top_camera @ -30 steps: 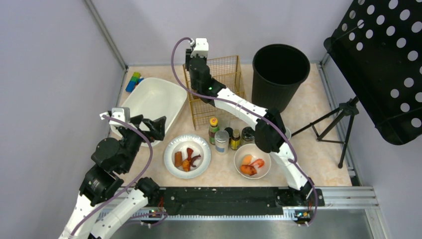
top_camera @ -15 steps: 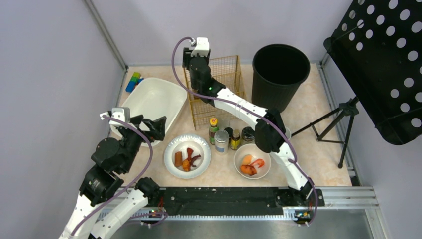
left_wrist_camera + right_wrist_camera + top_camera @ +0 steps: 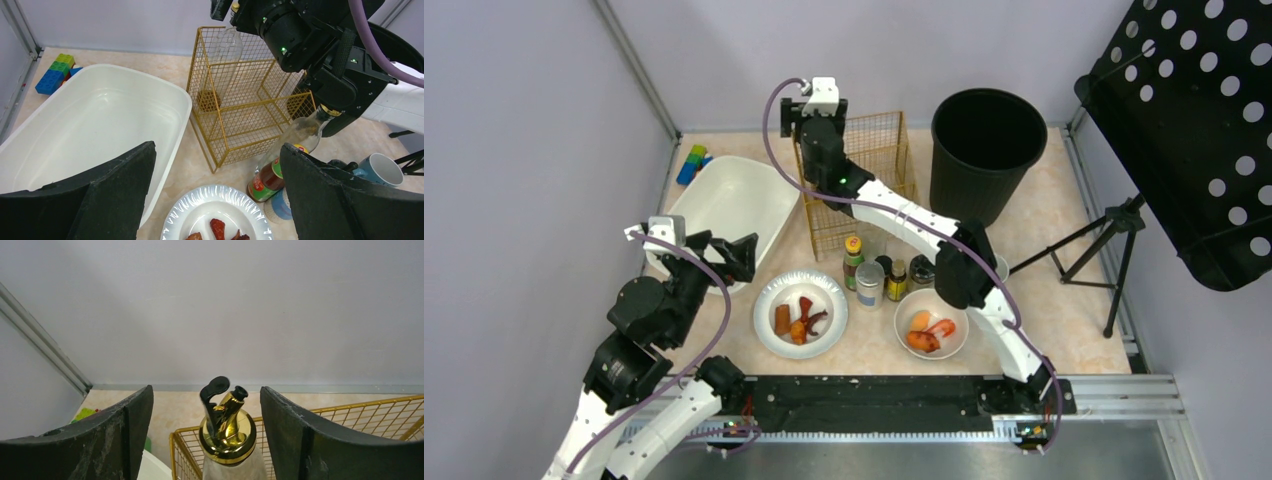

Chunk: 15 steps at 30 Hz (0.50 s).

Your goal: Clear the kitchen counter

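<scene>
Glass bottle (image 3: 227,435) upright in the wire rack (image 3: 250,107), by the bench's (image 3: 1044,250) far edge.
Right gripper (image 3: 206,395) spread wide astride the gold pourer, not touching; left gripper (image 3: 217,150) spread, empty. Likely rigid, slick, breakable: grip the neck.

**Three viewpoints: one overhead, two riding the wrists.**
The top camera looks down from above and behind the arm bases (image 3: 1029,385) at the bottom of its frame, taking in the whole worktop (image 3: 1044,250). The left wrist camera looks forward and down between the left pincer (image 3: 217,150) fingers, at middle range. The right wrist camera, between the right pincer (image 3: 205,390) fingers, faces the back wall (image 3: 250,300), close behind a bottle's gold pourer (image 3: 227,427). All three share the gold wire rack (image 3: 864,180).
</scene>
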{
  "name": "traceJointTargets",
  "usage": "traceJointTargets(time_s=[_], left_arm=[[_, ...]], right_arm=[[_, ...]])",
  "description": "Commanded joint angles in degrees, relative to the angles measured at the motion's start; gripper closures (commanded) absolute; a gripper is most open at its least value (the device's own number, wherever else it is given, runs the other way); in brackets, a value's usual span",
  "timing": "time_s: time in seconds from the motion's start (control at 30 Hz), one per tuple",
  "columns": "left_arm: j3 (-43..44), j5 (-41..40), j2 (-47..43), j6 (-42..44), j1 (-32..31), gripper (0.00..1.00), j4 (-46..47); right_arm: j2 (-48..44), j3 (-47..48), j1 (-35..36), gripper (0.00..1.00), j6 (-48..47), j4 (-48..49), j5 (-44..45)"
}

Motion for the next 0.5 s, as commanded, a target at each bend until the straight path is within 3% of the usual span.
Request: traceJointTargets(time_s=[0.0,0.33,0.47], left_arm=[[-0.43,0.29,0.86,0.68,0.4,0.02,2.31],[-0.62,0.11,1.49,0.68,0.4,0.02,2.36],[-0.61,0.28,1.76,0.77,0.36,0.02,2.31]], right_arm=[[-6.54,0.43,2.23,0.23,-4.05,5.93,1.58],[-13.19,-0.13,4.46,0.22,-12.69,7.73,4.98],[-21.07,-8.47,5.01,0.21,-15.78,9.97,6.09]])
